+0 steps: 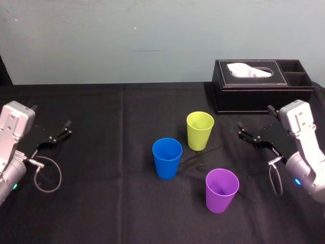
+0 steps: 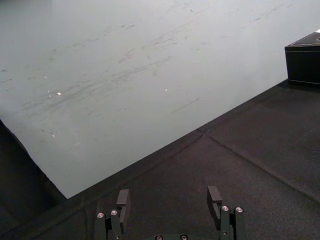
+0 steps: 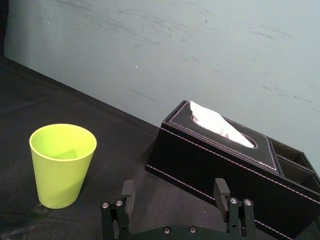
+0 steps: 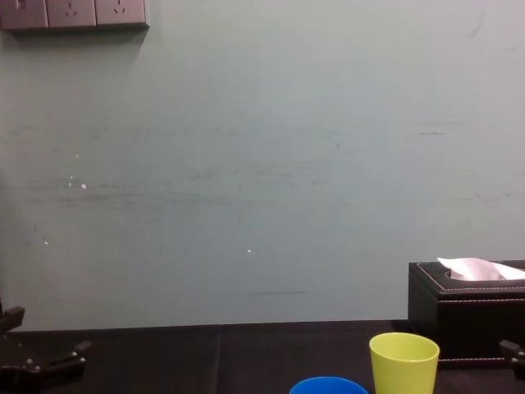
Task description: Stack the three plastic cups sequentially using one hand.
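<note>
Purple cup [image 1: 222,190], left hand [image 2: 168,192], right hand [image 3: 174,184] splayed

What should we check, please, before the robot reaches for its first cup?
1. Blue cup, yellow-green cup and purple cup upright, mouths up: ok.
2. Cups standing apart, none nested: ok.
3. Right gripper open and empty, to the right of the cups: ok.
4. Left gripper open, parked at the far left: ok.
5. Tissue box behind the cups, touching none: ok.

Left arm [image 1: 14,127] and right arm [image 1: 300,127]: silver-grey housings, looped grey cable [image 1: 60,175] each. Left gripper [image 2: 168,192], right gripper [image 3: 174,183]: black, silver screws [image 2: 100,215].
</note>
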